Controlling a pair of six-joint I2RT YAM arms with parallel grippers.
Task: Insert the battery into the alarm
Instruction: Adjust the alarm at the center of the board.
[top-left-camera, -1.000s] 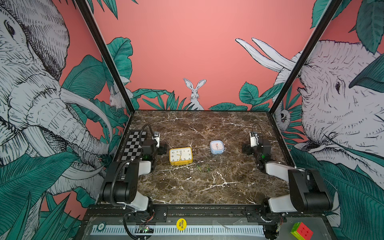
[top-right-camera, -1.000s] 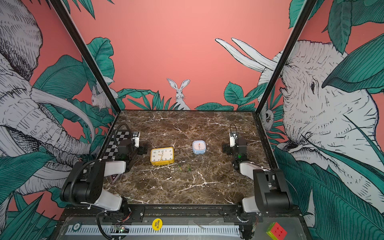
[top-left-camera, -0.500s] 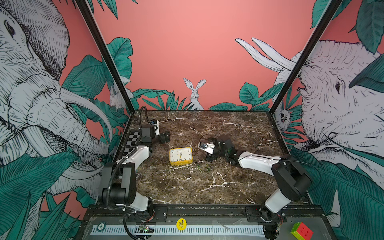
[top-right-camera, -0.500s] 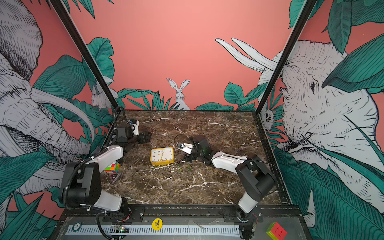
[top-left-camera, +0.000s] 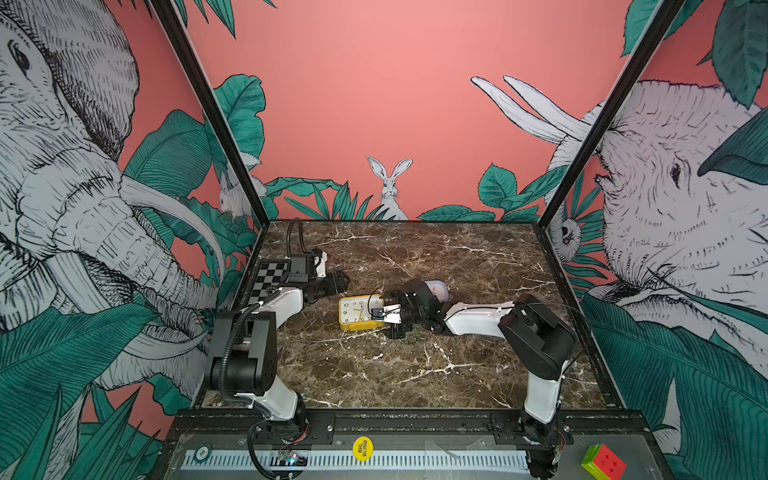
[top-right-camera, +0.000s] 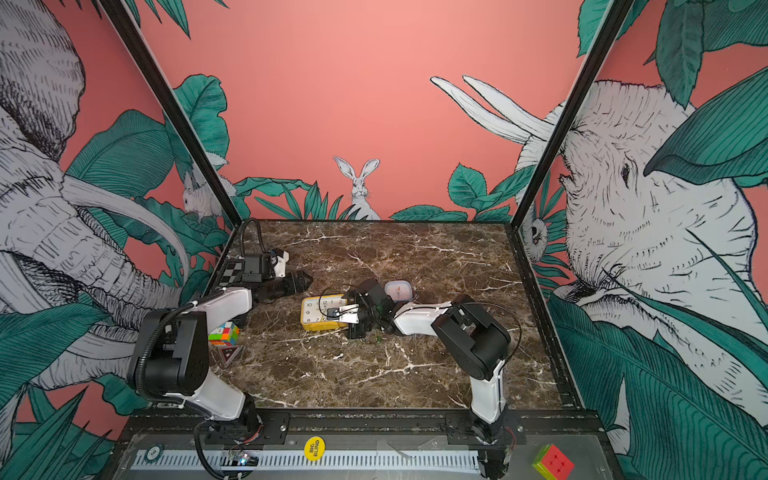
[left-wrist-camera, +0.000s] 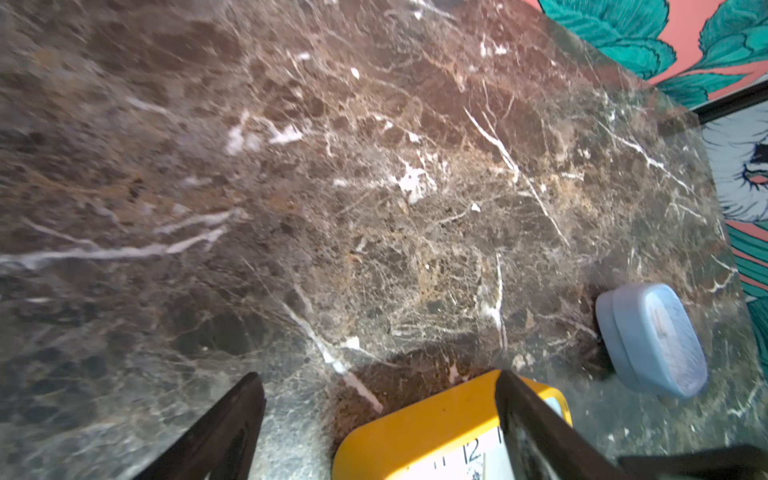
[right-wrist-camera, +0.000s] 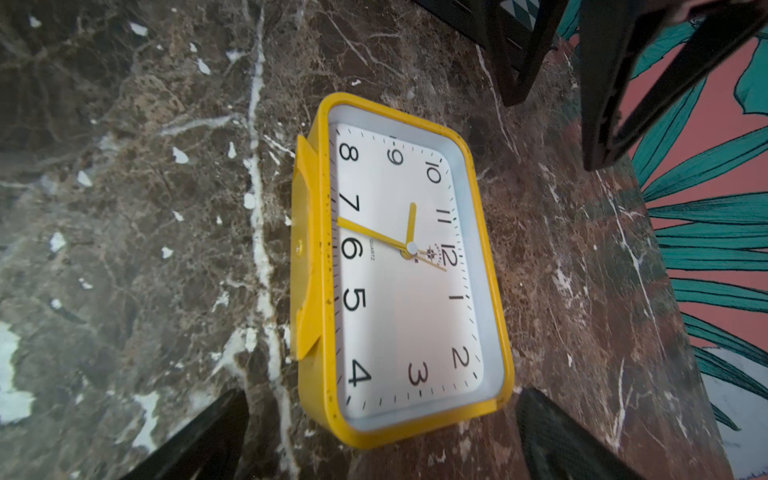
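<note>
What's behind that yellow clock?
Bare marble table, and farther back to one side a small blue clock, partly covered by the right arm. The yellow clock's own back faces away from every camera, so it cannot be seen.

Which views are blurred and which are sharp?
Left wrist view: the marble table is smeared by motion blur; the blue clock looks crisper. Right wrist view: the yellow alarm clock is sharp, numerals readable, with pale glare on the marble. Both top views: even light, no blur.
</note>
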